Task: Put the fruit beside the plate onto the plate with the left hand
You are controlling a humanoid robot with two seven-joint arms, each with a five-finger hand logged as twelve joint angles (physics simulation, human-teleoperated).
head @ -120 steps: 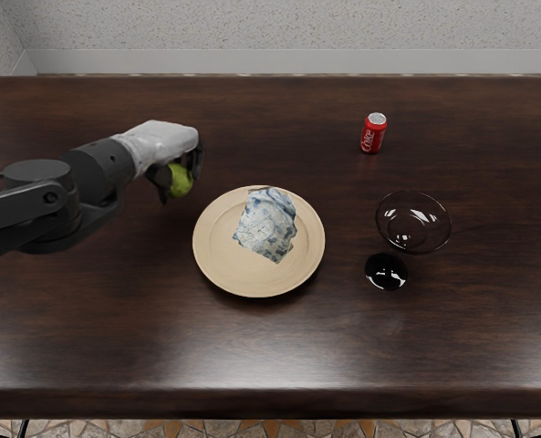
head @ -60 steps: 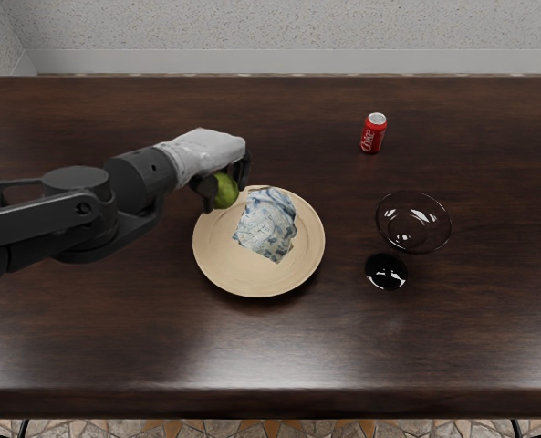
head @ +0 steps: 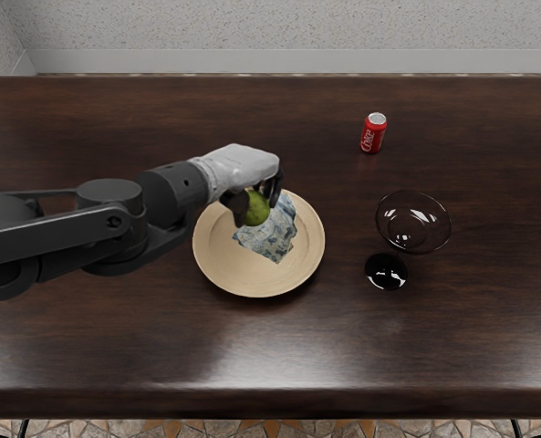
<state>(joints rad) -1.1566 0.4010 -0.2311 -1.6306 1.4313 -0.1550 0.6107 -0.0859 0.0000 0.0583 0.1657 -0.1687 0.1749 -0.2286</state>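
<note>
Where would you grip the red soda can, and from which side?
Probably mid-height on the round side wall of the red soda can, fingers wrapped around it: it stands upright, so the wall is exposed. Come side-on from the picture's left, away from the stemmed glass. The left hand is busy, shut on the fruit over the plate.

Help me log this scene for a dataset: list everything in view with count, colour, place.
table: one, dark brown, fills view
plate: one, tan, centre
crumpled packet: one, white-blue, on plate
fruit: one, green, held above plate
can: one, red, far side, right of plate
stemmed glass: one, clear, right of plate
left robot hand: one, grey, gripping fruit
</note>
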